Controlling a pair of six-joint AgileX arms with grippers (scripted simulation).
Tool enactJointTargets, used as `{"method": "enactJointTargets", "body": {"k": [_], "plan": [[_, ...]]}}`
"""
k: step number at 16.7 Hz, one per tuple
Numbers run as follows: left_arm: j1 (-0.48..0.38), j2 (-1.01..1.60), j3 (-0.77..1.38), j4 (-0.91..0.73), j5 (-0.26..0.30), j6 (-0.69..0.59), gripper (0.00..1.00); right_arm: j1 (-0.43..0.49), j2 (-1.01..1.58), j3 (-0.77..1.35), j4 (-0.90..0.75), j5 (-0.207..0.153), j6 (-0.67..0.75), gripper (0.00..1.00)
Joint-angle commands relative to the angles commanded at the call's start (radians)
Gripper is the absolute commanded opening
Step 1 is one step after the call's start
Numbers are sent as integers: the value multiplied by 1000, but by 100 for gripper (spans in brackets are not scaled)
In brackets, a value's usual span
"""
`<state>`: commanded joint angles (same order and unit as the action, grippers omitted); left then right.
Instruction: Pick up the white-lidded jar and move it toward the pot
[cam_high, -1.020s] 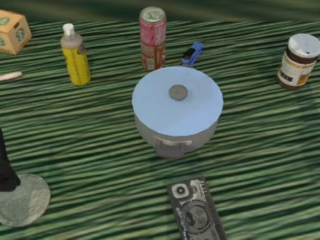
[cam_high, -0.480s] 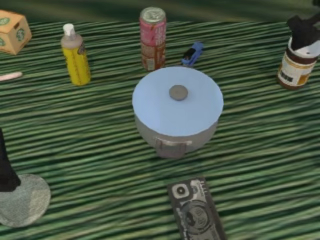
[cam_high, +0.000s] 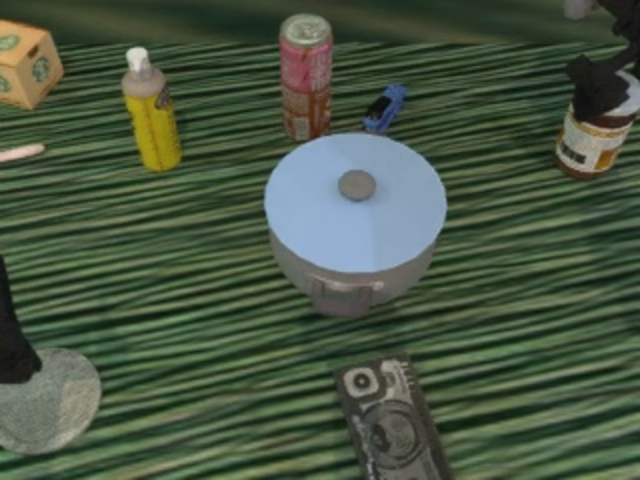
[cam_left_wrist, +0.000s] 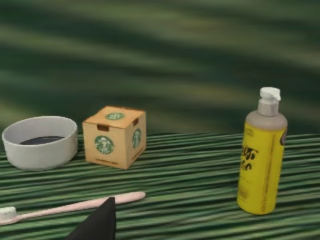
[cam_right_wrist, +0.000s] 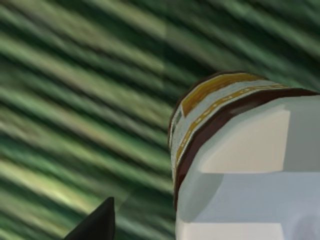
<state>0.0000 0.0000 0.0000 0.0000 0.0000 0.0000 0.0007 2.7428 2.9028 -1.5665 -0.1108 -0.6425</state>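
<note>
Green striped matting (cam_high: 180, 290) covered the whole table. At its far right stood the white-lidded jar (cam_high: 592, 135), upright on the matting and well apart from the pot (cam_high: 355, 222), which sat near the middle under its pale-blue lid. The right gripper (cam_high: 603, 80) hung directly over the jar's lid, seemingly placed there to come down on it from above; whether its fingers were spread or closed could not be told, and the jar did not look grasped yet. The right wrist view showed the jar (cam_right_wrist: 235, 150) very close, its lid filling much of the picture.

The left arm (cam_high: 12, 345) was parked at the near left edge, its pincer out of sight from above and its state not readable.

Between jar and pot the matting lay bare, so a path toward the pot's right side looked open. A small blue toy car (cam_high: 385, 107) and a pink-and-brown can (cam_high: 305, 77) stood just behind the pot; a yellow bottle (cam_high: 150, 112), a cardboard box (cam_high: 25, 63), a toothbrush (cam_left_wrist: 75, 204), and a white bowl (cam_left_wrist: 40, 141) kept to the far left. A dark remote-like slab (cam_high: 392, 420) lay in front.
</note>
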Motion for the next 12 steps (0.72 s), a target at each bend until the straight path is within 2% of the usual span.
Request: {"method": "enactJointTargets", "body": {"k": [4, 9, 12], "plan": [[0, 0, 0, 0, 0, 0, 100, 4, -9, -43, 39, 0, 3, 100], [0, 0, 0, 0, 0, 0, 100, 10, -51, -263, 203, 1, 10, 100], [0, 0, 0, 0, 0, 0, 100, 12, -62, -319, 255, 1, 12, 100]]}}
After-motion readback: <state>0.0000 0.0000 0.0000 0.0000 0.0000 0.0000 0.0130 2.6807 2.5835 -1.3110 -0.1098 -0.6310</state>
